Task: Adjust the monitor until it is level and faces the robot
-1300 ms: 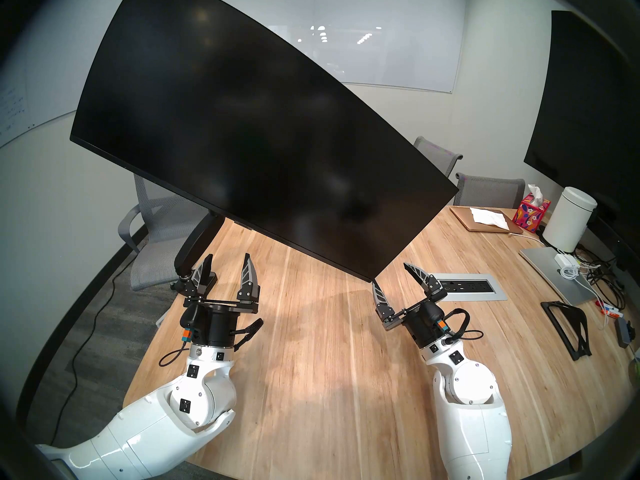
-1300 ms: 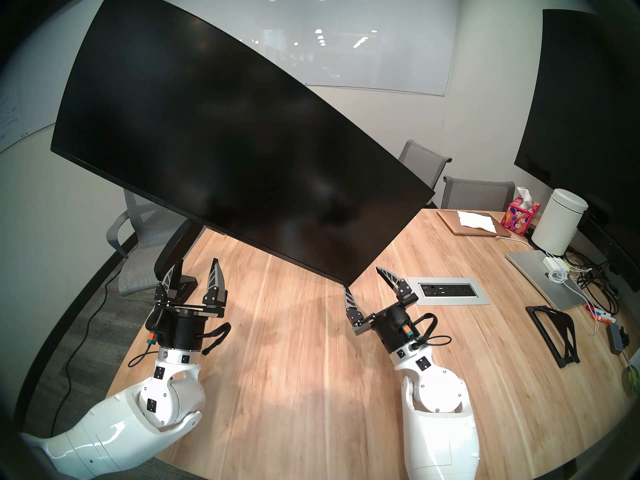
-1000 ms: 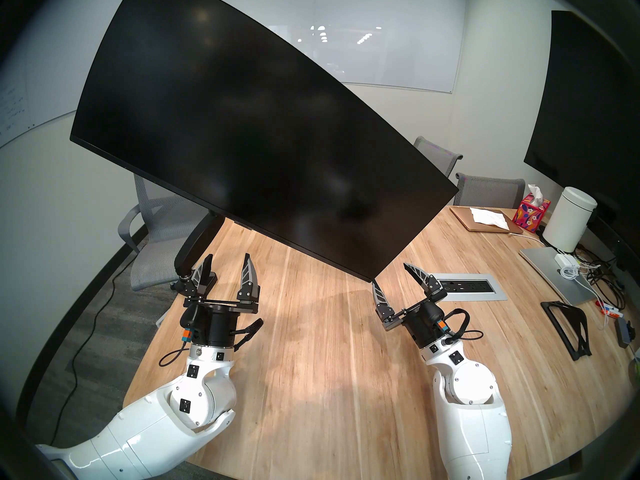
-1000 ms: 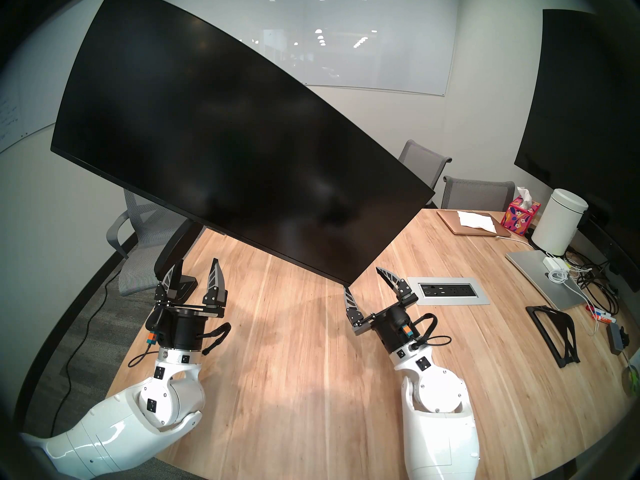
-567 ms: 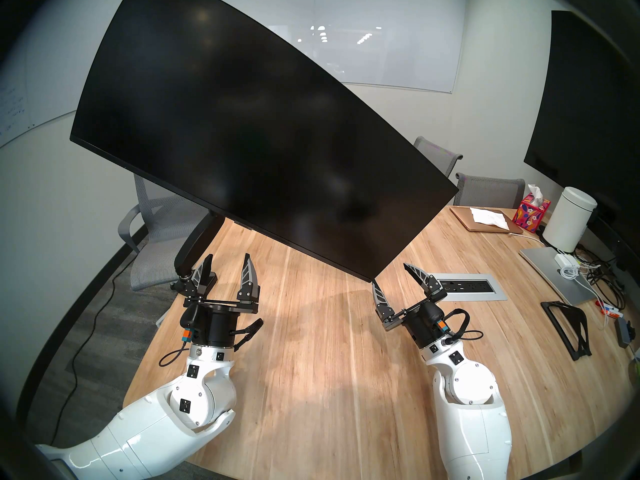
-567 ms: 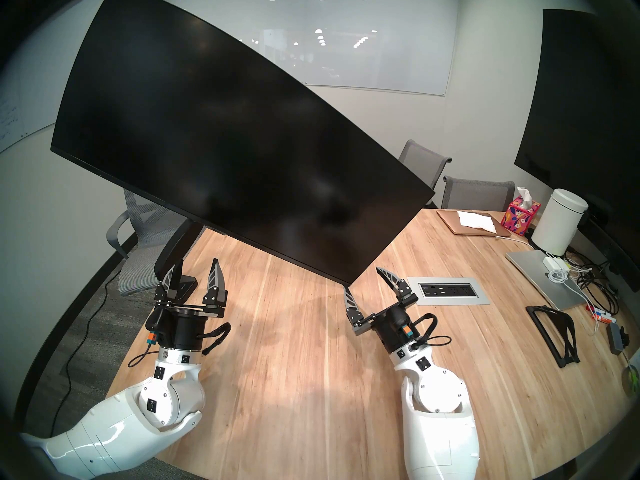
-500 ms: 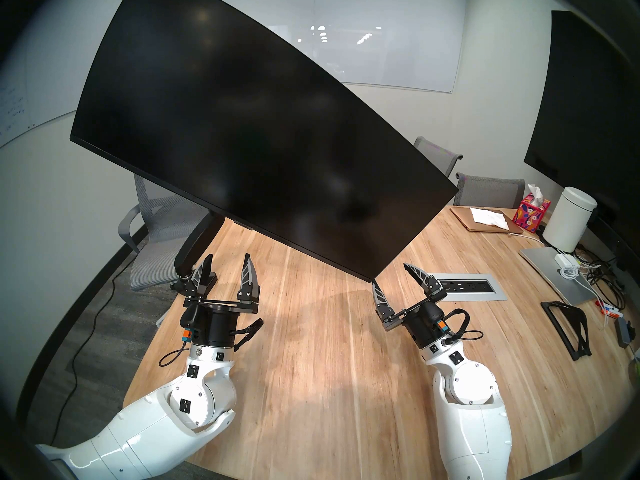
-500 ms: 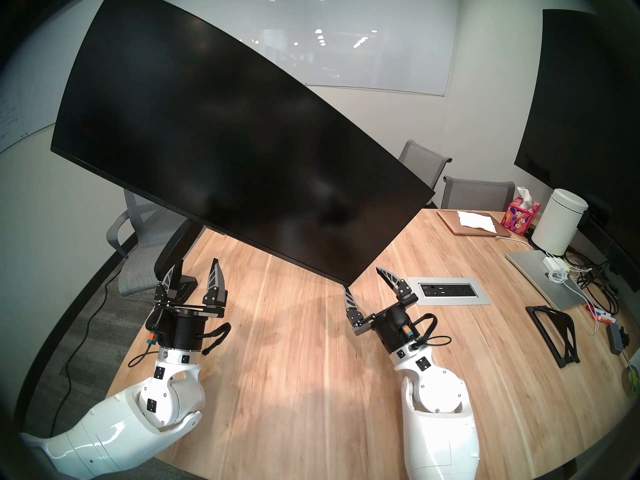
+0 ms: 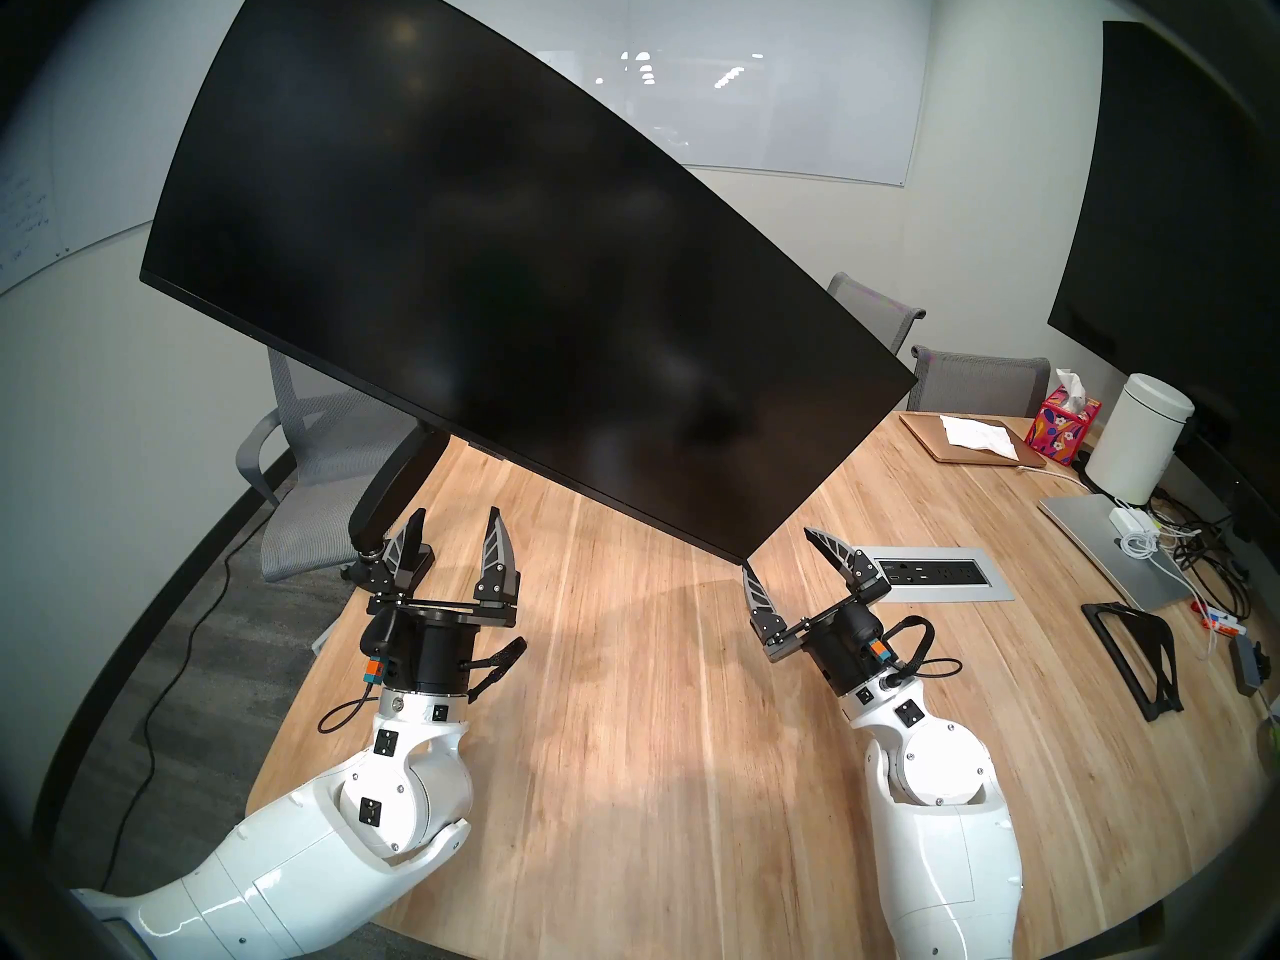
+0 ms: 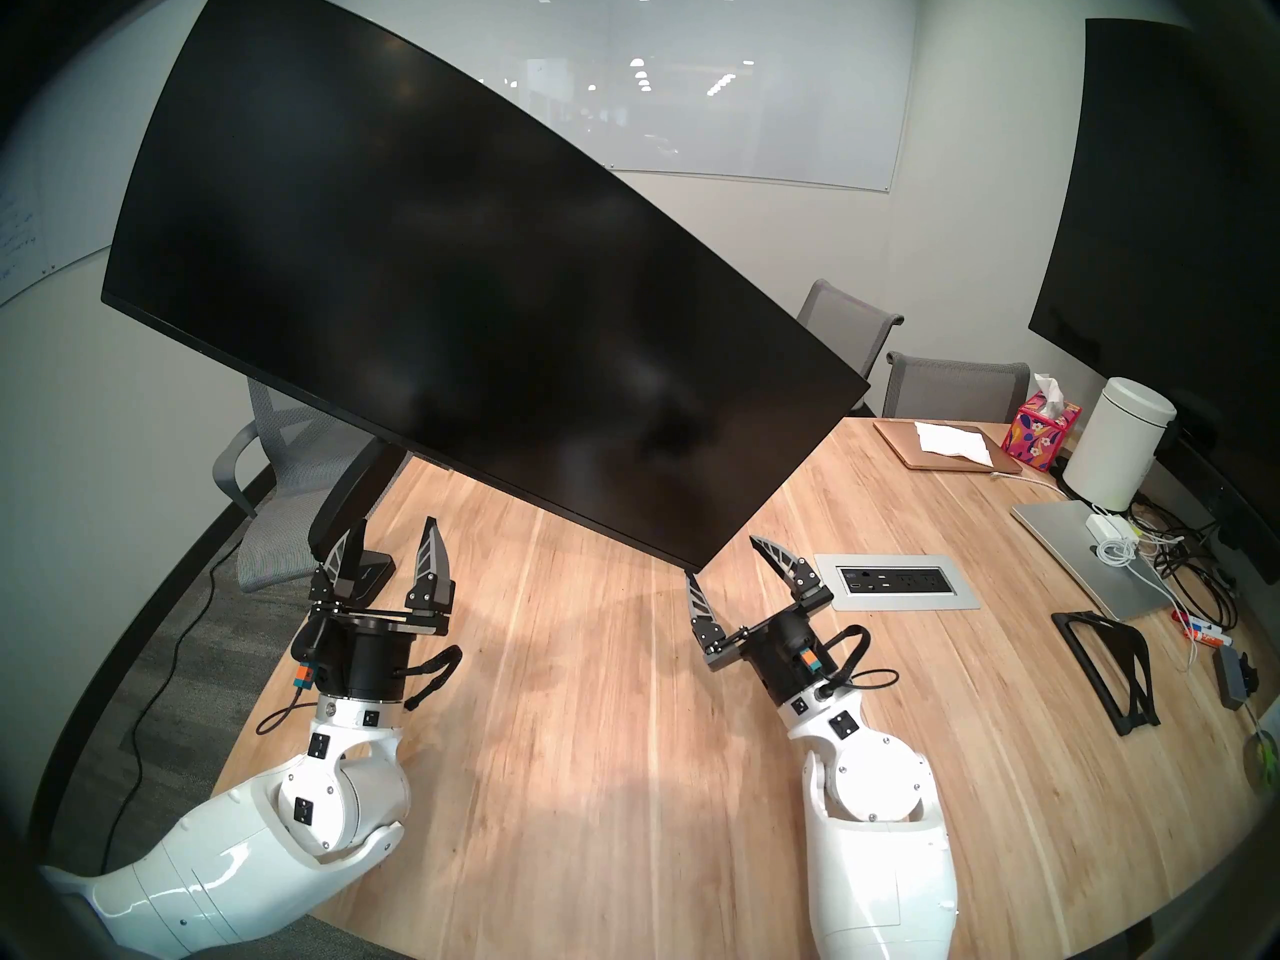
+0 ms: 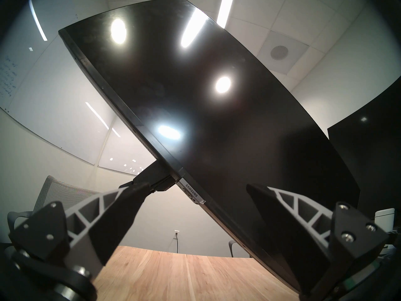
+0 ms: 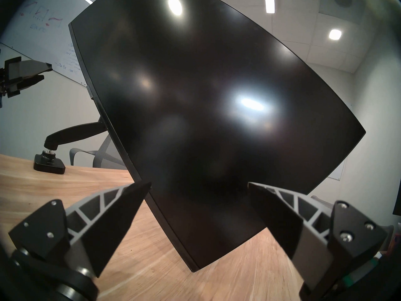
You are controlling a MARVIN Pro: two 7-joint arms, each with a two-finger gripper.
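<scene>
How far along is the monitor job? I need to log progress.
Nothing looks done: the monitor is steeply tilted, its right end low over the table. In hand: the right pincer is open by the low corner, gripping nothing. The left pincer is open beneath the lower edge. Left: grasp, level it, turn it to face the robot.

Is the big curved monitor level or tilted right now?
Tilted. The monitor slopes steeply, its left end high and its right corner low over the table, just above the open right gripper.
</scene>
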